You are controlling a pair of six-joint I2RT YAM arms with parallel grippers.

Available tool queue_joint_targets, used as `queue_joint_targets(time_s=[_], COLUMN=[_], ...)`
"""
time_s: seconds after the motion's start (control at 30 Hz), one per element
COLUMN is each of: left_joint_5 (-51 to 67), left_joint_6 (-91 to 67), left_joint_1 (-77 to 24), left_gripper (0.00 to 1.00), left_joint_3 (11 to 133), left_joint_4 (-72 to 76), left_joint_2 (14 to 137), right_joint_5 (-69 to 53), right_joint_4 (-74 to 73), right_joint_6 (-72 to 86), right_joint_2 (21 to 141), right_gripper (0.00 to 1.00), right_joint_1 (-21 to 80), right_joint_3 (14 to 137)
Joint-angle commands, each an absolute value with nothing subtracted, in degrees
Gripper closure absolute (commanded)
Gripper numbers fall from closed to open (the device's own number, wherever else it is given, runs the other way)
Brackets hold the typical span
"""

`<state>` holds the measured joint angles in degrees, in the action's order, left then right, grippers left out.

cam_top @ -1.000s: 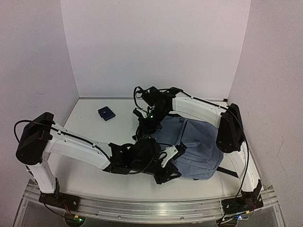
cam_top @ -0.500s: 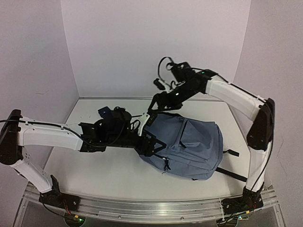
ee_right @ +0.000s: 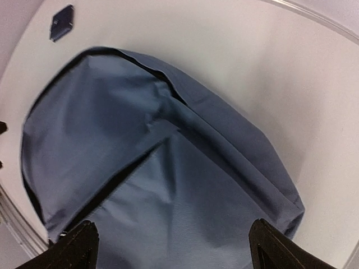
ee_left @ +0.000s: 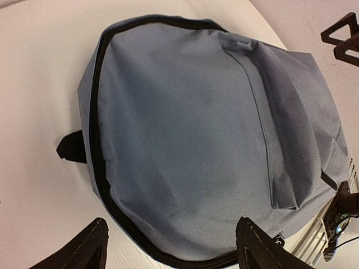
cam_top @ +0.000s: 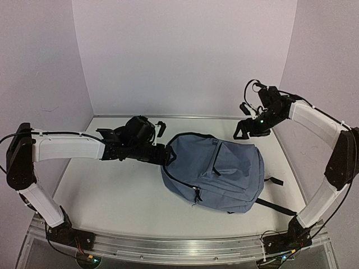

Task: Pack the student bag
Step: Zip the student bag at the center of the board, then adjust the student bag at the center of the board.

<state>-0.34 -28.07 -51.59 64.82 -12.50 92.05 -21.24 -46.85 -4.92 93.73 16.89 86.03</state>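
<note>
- One white table (cam_top: 112,196) bears everything.
- Student bag (cam_top: 216,174) lies flat right of the table's middle, front pocket up.
- Left gripper (ee_left: 169,221) hovers by the bag's left edge, pincer wide, holding nothing.
- Right gripper (ee_right: 171,224) hangs above the bag's far right corner, pincer wide, holding nothing.
- Small dark-blue flat item (ee_right: 60,22) lies apart, beyond the bag.

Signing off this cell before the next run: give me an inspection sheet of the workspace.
Surface: white table, no spills seen.
Job's things: bag lying flat, front pocket up, black strap trailing right.
Clutter: small dark-blue item on the table, apart from bag.
Grippers: left gripper and right gripper open, clear of bag, empty.
Cables: black cable looped at right wrist.
Surroundings: white walls on three sides; metal rail at near edge.
</note>
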Motion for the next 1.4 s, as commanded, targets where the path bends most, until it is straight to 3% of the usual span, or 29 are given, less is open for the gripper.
queue_joint_targets(time_s=[0.0,0.3,0.53,0.77,0.93,1.03,1.2,1.27,1.37], left_joint_5=[-2.3,-3.9,0.5,9.8,11.9,13.2,16.6,18.3,19.8], left_joint_6=[-34.6,-36.5,-31.6,-25.8,-23.1,-21.8,-21.9,-22.9,-24.9], left_joint_1=[-51.7,-49.3,-43.2,-38.1,-37.3,-36.9,-36.7,-36.9,-37.4], left_gripper=[0.22,0.28,0.26,0.2,0.2,0.28,0.75,0.86,0.95], left_joint_3=[63.6,64.5,69.2,80.3,86.6,89.1,87.4,83.0,75.5], left_joint_4=[-15.4,-18.2,-18.7,-21.6,-23.6,-24.3,-23.6,-21.2,-17.2], left_joint_2=[93.1,97.3,99.8,107.6,111.8,114.0,114.1,112.0,108.1], right_joint_5=[-16.9,-19.4,-23.1,-19.9,-17.8,-19.2,-26.8,-27.0,-26.9], right_joint_4=[-47.2,-48.4,-49.6,-50.8,-53.0,-54.3,-56.5,-56.5,-56.3], right_joint_6=[-11.7,-10.4,-8.2,-6.5,-7.0,-7.7,-8.4,-8.6,-9.1], right_joint_2=[95.3,98.9,95.8,88.3,86.2,86.9,91.2,93.2,96.9], right_gripper=[0.06,0.1,0.11,0.02,0.02,0.05,0.17,0.21,0.23], right_joint_1=[15.3,14.9,14.9,14.9,14.9,14.9,15.0,14.9,14.9], right_joint_3=[83.5,81.0,78.5,75.3,72.2,71.4,71.8,73.0,77.0])
